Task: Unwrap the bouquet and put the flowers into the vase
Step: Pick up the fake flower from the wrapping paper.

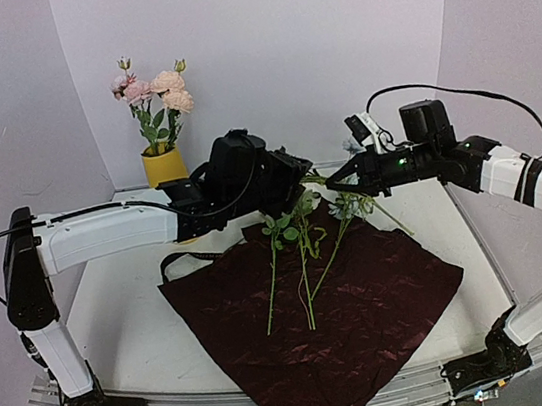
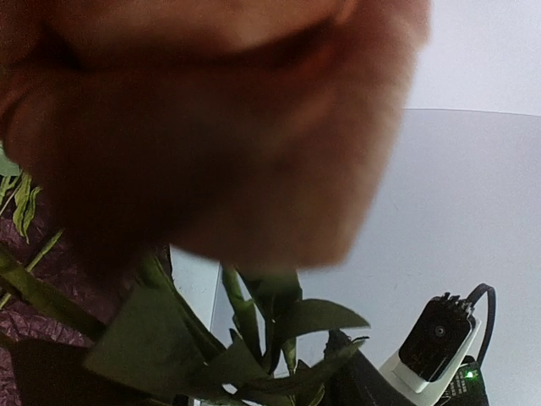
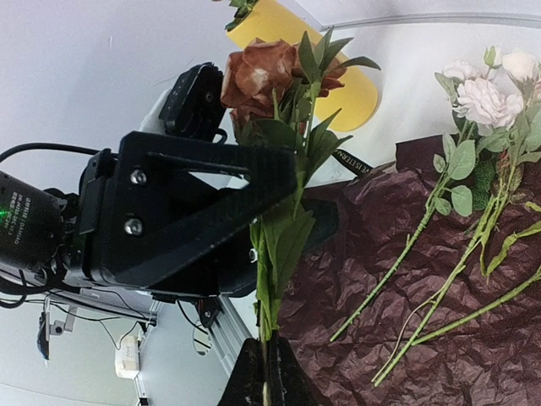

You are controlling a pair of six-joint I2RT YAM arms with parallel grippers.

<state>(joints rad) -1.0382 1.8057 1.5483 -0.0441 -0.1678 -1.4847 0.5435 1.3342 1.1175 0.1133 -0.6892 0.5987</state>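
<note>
As it extends inward, right gripper (image 3: 266,365) pinching rust rose stem (image 3: 263,304)

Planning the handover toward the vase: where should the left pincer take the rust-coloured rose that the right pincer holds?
Grip the rust-coloured rose on its stem, just under the leaves and above the right pincer, which is clamped on the lower stem. That stretch is straight and free, while the head is soft. The left pincer should probably come in sideways, closing across the stem.
</note>
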